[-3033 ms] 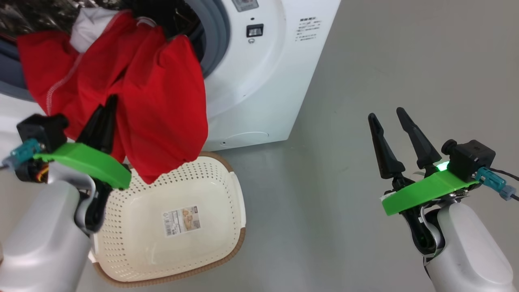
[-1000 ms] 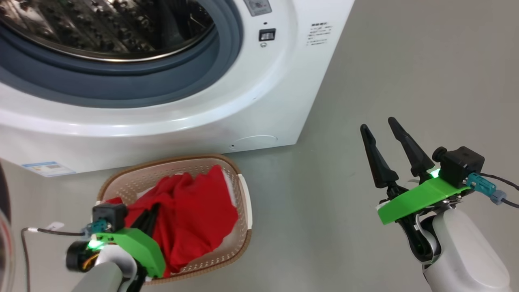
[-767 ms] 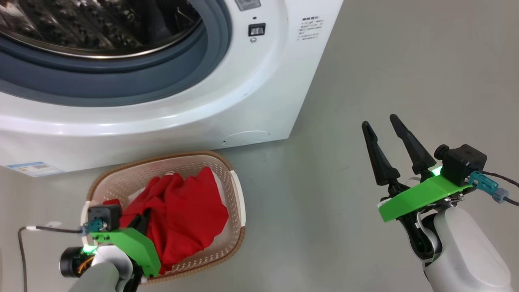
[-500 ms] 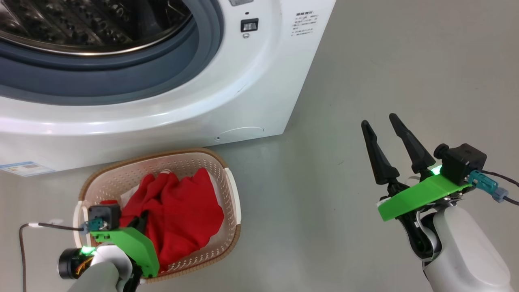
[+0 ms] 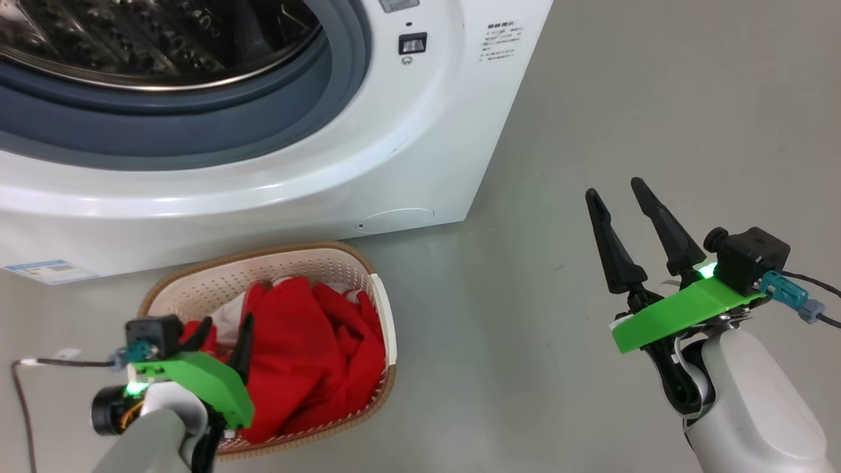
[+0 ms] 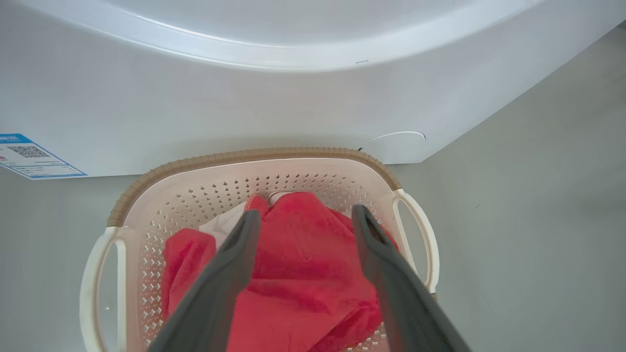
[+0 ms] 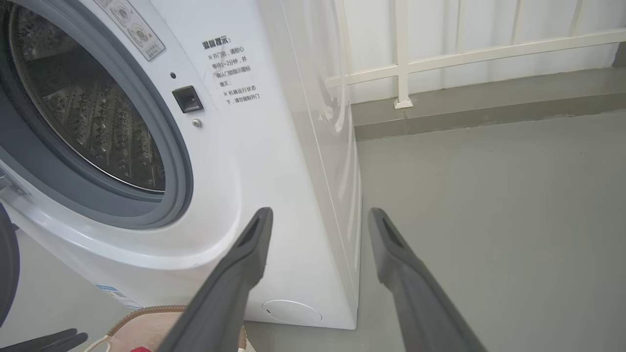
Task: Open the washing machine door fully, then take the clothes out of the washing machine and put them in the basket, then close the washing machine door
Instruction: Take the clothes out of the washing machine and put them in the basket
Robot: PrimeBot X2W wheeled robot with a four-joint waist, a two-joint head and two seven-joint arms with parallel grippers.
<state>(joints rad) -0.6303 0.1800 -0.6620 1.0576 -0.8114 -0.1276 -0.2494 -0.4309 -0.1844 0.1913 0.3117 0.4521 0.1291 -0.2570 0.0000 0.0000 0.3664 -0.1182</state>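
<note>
The red clothes (image 5: pixel 309 361) lie heaped in the cream basket (image 5: pixel 387 315) on the floor in front of the white washing machine (image 5: pixel 420 151). My left gripper (image 5: pixel 223 327) hangs open just over the basket's near left side. In the left wrist view its fingers (image 6: pixel 230 264) straddle the clothes (image 6: pixel 303 264) without pinching them. The drum (image 5: pixel 151 33) stands open and shows bare steel. A dark curved edge (image 7: pixel 7 264) at the left border is the washing machine door, swung open. My right gripper (image 5: pixel 614 189) is open and empty over the floor to the right.
The basket (image 6: pixel 244 157) stands close to the machine's lower front, near a blue sticker (image 6: pixel 29 156). Grey floor (image 5: pixel 624 98) stretches to the machine's right. A white railing (image 7: pixel 401 54) on a low kerb runs behind it. A cable (image 5: pixel 39 362) trails from my left wrist.
My left gripper carried the red clothes from the drum down into the basket and has now opened, letting them go. The right arm has stayed put. The camera shifted slightly.
</note>
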